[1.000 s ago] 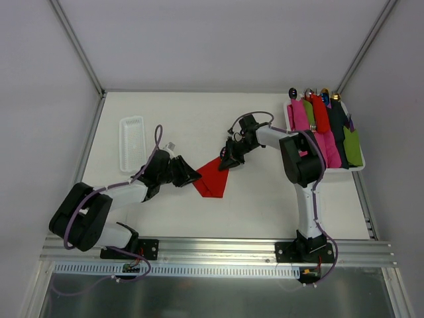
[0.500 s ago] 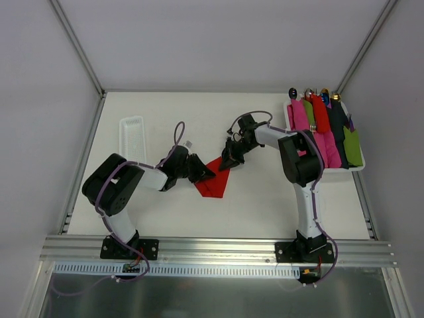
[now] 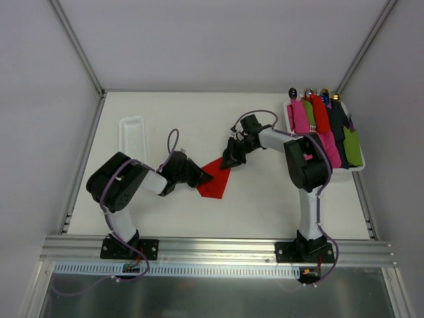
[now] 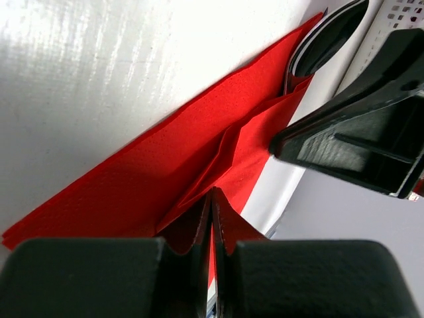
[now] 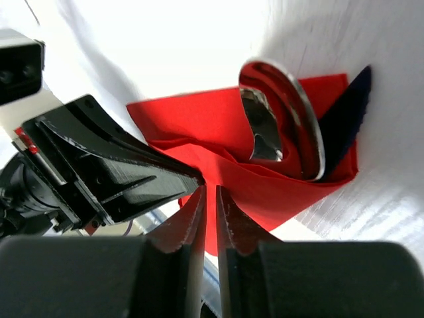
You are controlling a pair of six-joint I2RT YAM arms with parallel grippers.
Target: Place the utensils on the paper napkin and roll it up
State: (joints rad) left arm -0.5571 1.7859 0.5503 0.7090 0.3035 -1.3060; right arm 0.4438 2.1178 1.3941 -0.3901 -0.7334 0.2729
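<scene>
Left gripper (image 4: 212, 199): I read the fingers (image 4: 99, 278) as closed to a hairline slit, clamped on a raised fold of the paper napkin (image 4: 165, 165). The rest of the napkin spreads ahead of the fingertips and to their left, flat on the table. The bowl of a spoon (image 4: 328, 33) lies on the napkin's far corner, well ahead of the tips and to the right. The right gripper's black body sits ahead-right, just beside the fold.

Right gripper (image 5: 209, 192): the fingers (image 5: 252, 225) are narrowed to a thin slit, with red paper seen between the tips. The utensils (image 5: 281, 112) lie just ahead-right of the tips, cupped in the napkin's folded edge. The left gripper sits close on the left.

From the top camera, both grippers (image 3: 202, 176) (image 3: 229, 161) meet the napkin (image 3: 213, 182) from opposite sides on the white table (image 3: 265, 205). A ribbed plastic tray (image 3: 131, 139) lies well left. A white bin (image 3: 358, 169) of rolled bundles (image 3: 301, 116) stands far right. Plain white walls (image 3: 212, 40) enclose the cell.
</scene>
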